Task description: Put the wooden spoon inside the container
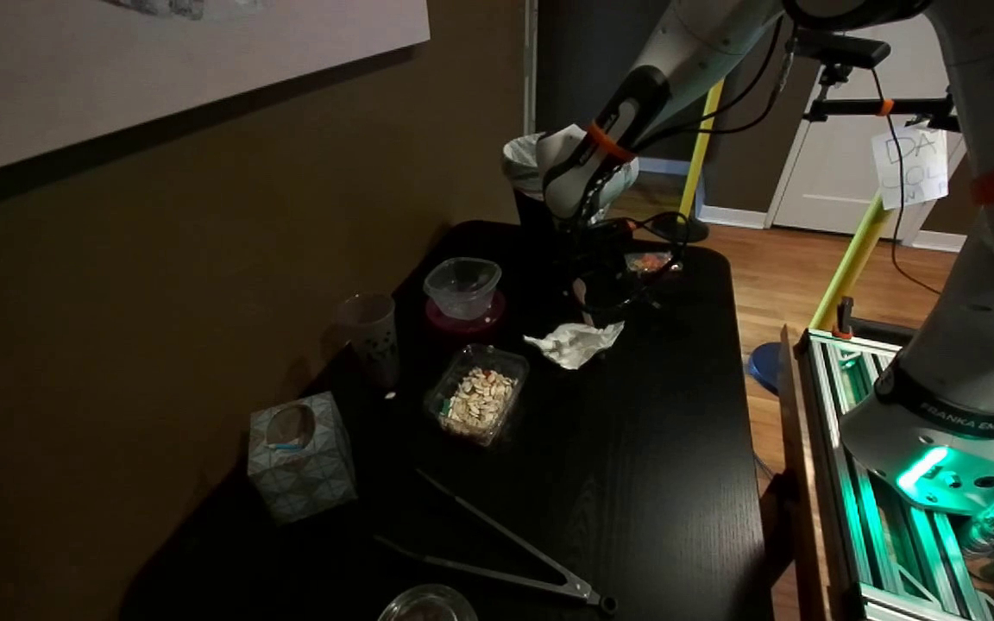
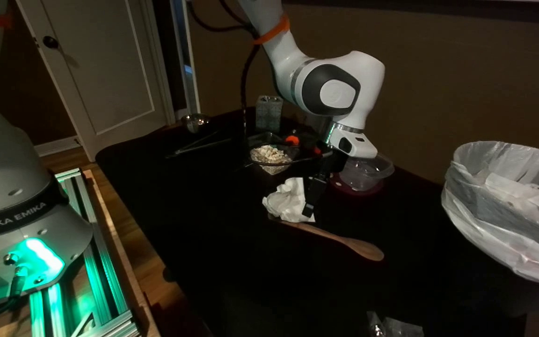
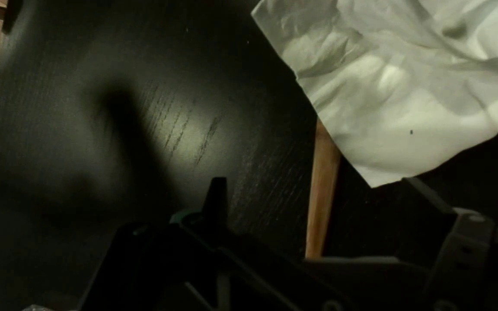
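Note:
The wooden spoon lies flat on the black table, its bowl end toward the trash bin. Its handle end is under a crumpled white napkin. In the wrist view, part of the handle shows between napkin and gripper; the rest is hidden. My gripper is open, its fingers on either side of the handle and apart from it. In an exterior view, a gripper finger hangs beside the napkin. An empty clear plastic container stands on a dark red lid near the wall, also visible here.
A clear box of pale seeds stands near the napkin. Black tongs, a tissue box and a cup are farther along the table. A lined trash bin stands off the table's end. A small packet lies nearby.

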### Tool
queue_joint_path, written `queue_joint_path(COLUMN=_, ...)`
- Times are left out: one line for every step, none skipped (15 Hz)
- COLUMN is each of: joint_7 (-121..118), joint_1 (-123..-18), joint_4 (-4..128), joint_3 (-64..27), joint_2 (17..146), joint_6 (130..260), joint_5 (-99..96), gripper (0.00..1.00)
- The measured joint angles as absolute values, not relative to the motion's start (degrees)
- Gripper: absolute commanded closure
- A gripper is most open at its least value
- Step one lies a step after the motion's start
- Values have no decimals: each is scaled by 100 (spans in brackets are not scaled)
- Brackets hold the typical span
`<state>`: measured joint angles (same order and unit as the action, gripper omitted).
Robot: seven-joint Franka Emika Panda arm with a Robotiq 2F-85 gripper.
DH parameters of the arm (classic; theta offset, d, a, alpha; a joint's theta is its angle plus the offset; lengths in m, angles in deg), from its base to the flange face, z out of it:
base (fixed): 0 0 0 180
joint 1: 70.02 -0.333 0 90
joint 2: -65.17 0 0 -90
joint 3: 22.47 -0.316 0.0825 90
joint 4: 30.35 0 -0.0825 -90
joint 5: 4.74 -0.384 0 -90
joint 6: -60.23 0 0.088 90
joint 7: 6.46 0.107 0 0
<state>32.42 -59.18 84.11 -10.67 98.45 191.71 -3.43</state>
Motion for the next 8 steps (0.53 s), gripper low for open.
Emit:
queue_joint_path(joint_7=3247, joint_1=-5947, joint_4=8412, joint_3=-1060, joint_2=9833, joint_6=19171, joint_5=-343, gripper=0)
queue_joint_path(joint_7=3248, joint_1=-5979, joint_4=8406, joint_3=-1045, joint_2=9832, joint_6=19171, joint_5=-343, gripper=0)
queue_joint_path(joint_7=3211, joint_1=-5987, joint_4=8399, joint_3=-1039, joint_2=9836, joint_6=19171, joint_5=-384, gripper=0)
queue_joint_path(joint_7=3073, joint_1=-5961, joint_4=8396, joint_3=-1050, joint_2=9844, joint_6=19171, joint_5=-536, gripper=0)
queue_joint_path(joint_7=2889, joint_1=-5916, joint_4=8388, joint_3=-1066, joint_2=9858, joint_6=19170, joint_5=-743, gripper=0)
queue_joint_path(joint_7=2646, joint_1=-5837, joint_4=8365, joint_3=-1097, joint_2=9886, joint_6=19158, joint_5=-987, gripper=0)
queue_joint_path(joint_7=2381, joint_1=-5736, joint_4=8332, joint_3=-1131, joint_2=9925, joint_6=19131, joint_5=-1236, gripper=0)
queue_joint_path(joint_7=2138, joint_1=-5631, joint_4=8296, joint_3=-1163, joint_2=9966, joint_6=19104, joint_5=-1476, gripper=0)
